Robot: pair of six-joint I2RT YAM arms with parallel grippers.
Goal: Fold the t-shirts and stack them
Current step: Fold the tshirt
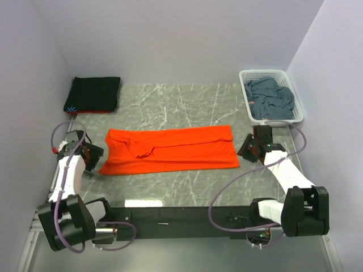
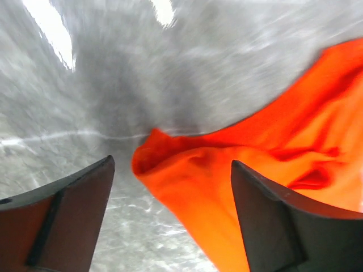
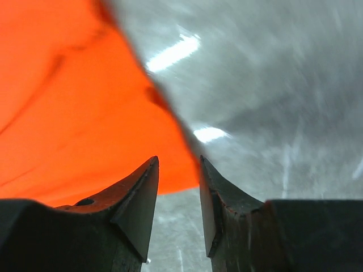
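Observation:
The orange t-shirt (image 1: 170,150) lies flat on the table as a long band, folded lengthwise. My left gripper (image 1: 93,154) is at its left end, jaws wide open; in the left wrist view the gripper (image 2: 172,161) has a loose orange corner (image 2: 272,164) lying between its fingers, ungripped. My right gripper (image 1: 248,148) is at the shirt's right end; in the right wrist view the gripper (image 3: 178,158) stands partly open with the orange edge (image 3: 68,113) just beyond its tips. The black t-shirt (image 1: 93,93) lies folded at the back left. The blue-grey t-shirt (image 1: 271,99) is crumpled in the basket.
A white lattice basket (image 1: 245,76) stands at the back right corner. The grey marble tabletop (image 1: 170,107) is walled in at the left, back and right. A black rail with the arm bases runs along the near edge (image 1: 170,215).

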